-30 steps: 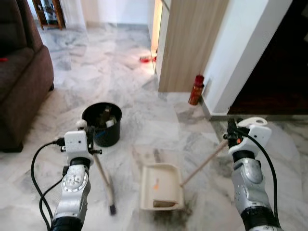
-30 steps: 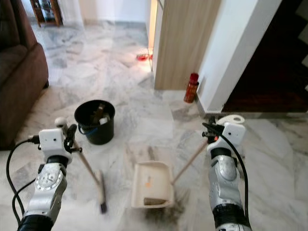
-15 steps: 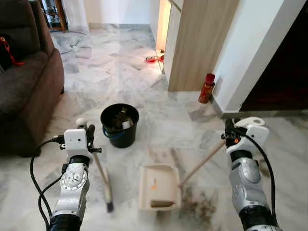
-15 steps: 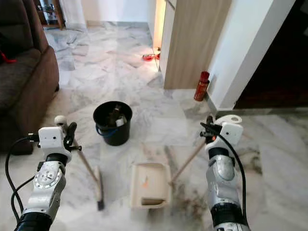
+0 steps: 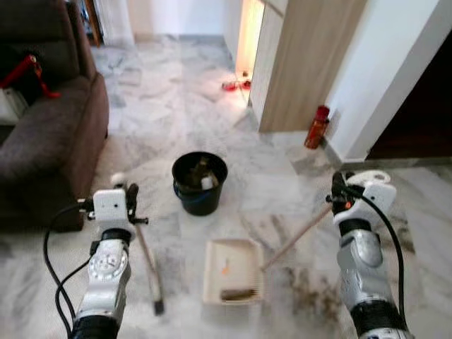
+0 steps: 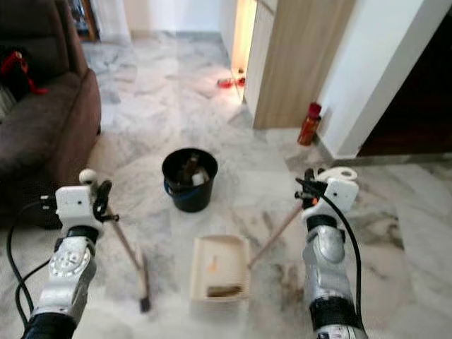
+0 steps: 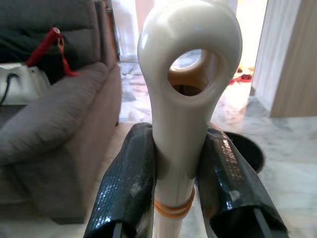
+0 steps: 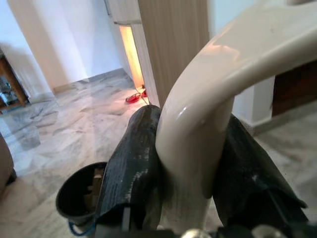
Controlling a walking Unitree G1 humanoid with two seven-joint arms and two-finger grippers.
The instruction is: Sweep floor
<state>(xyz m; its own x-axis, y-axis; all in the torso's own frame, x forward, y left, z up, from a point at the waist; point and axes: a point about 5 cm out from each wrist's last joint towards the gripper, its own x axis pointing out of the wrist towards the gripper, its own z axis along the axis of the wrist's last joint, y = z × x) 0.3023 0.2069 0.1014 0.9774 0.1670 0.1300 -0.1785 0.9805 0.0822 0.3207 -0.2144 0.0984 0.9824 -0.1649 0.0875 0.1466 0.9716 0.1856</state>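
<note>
While both arms are reaching forward, the left gripper is clamping the broom handle and the right gripper is squeezing the dustpan handle.

Broom lies left of dustpan, bucket beyond them.

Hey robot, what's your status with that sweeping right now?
Left gripper shut on broom handle. Right gripper shut on dustpan handle; debris in pan. Black bucket just ahead, dark marble patch by pan.
</note>
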